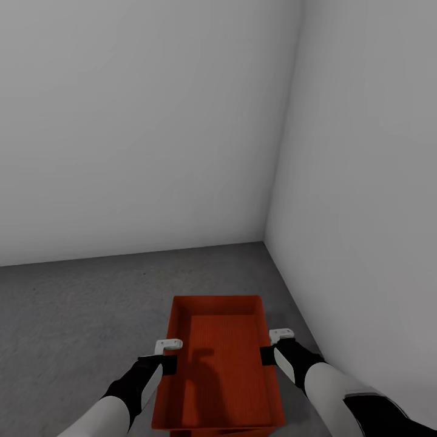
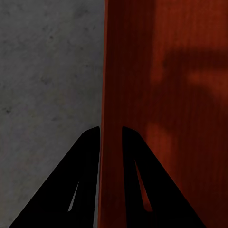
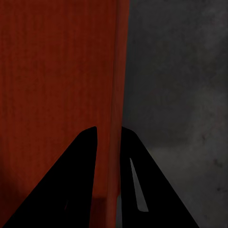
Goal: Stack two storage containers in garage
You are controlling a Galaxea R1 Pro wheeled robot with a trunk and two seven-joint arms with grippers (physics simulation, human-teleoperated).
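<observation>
Evidently both tools grip one storage container (image 1: 221, 364).

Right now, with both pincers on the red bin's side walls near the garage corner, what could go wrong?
1. Each grip is thin: the left pincer and right pincer clamp only the rims of the storage container, so it might slip or tilt.
2. The right wall is close, so the right arm might brush it.
3. Uneven release could drop one side onto the other container beneath first.
</observation>
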